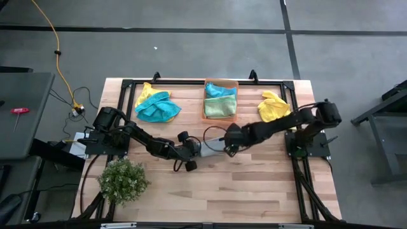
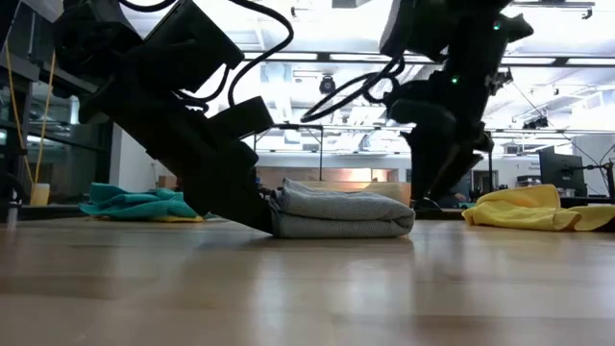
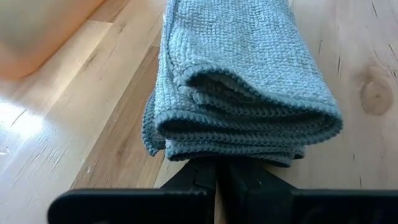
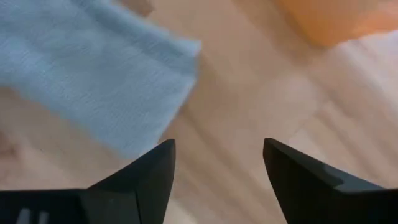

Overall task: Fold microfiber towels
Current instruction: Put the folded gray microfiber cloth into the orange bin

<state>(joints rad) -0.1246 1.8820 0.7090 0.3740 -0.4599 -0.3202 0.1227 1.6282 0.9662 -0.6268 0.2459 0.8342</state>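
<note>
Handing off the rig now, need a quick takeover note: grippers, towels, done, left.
Left gripper: shut on the folded grey towel's edge, mid-table.
Right gripper: open, off the grey towel, holding nothing.
Bin: teal and green towels folded inside.
Teal towel with yellow beneath: loose, far left.
Yellow towel: loose, far right.
Done: grey towel folded.
Left: bin the grey one, then fold the loose towels.

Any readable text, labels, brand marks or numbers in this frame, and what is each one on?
None can be read in any view.
The folded grey towel shows only its weave; no tag or label is in sight.
The orange bin and the wooden table bear no visible markings.
Screens and fixtures in the room behind the table are too small to read.
</note>
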